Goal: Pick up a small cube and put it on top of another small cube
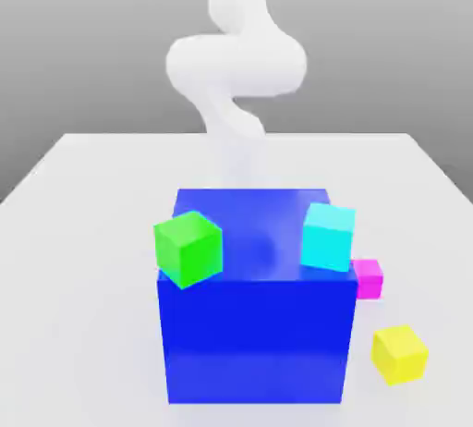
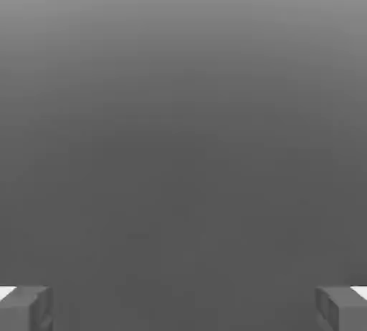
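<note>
Simulated tabletop, arm raised above the scene.

White table (image 1: 83, 231): pale slab bearing all five blocks. Robot arm (image 1: 236, 65): blurred white links rising at 12 o'clock behind the big block.

Big blue block (image 1: 254, 342): largest body, centre of the exterior view, glossy faces. Green cube (image 1: 188, 248): tilted, at the big block's upper edge toward 9 o'clock; whether resting on or floating beside that edge not clear. Cyan cube (image 1: 327, 237): stacking target, at the big block's top toward 2 o'clock, slightly tilted. Yellow cube (image 1: 399, 353): on the table at 4 o'clock from the big block, apart from it.

Magenta cube (image 1: 369, 278): smallest item, the one to lift; on the table at 3 o'clock, just beside the big block's right face and below the cyan cube, partly hidden.

Gripper (image 2: 183, 308): fingers (image 2: 25, 308) spread wide at the two lower corners of the hand view, nothing between them, plain grey ahead.

Handling, judged: rigid, light, flat-sided, likely smooth; best taken across two opposite free faces, avoiding the side crowded by the big block. Narrow top on a tilted target: risk of sliding off on release.
</note>
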Robot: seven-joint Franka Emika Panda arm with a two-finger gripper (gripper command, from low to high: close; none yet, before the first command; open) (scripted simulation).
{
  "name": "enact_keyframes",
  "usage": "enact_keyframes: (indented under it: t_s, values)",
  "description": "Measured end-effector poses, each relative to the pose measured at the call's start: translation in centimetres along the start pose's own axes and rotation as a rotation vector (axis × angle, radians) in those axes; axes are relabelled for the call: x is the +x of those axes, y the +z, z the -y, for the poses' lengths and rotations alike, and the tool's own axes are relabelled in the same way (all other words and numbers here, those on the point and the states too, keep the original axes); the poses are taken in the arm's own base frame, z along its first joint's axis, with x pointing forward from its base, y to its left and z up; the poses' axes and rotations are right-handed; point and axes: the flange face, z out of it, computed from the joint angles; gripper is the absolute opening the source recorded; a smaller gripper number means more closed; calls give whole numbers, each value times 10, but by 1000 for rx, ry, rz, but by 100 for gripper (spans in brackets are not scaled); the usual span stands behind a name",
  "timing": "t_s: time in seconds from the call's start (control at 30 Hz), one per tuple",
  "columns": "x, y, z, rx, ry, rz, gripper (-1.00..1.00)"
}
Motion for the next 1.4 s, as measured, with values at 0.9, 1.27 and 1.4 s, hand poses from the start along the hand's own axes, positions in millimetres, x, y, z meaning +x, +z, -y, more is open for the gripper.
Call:
enact_keyframes:
  t_s: [0.9, 1.27, 1.4]
  values:
    - [-469, 303, -140, 8, -1393, 795, 0]
    - [-468, 303, -140, 6, -1393, 795, -100]
    - [-454, 281, -127, 6, -1395, 795, -100]
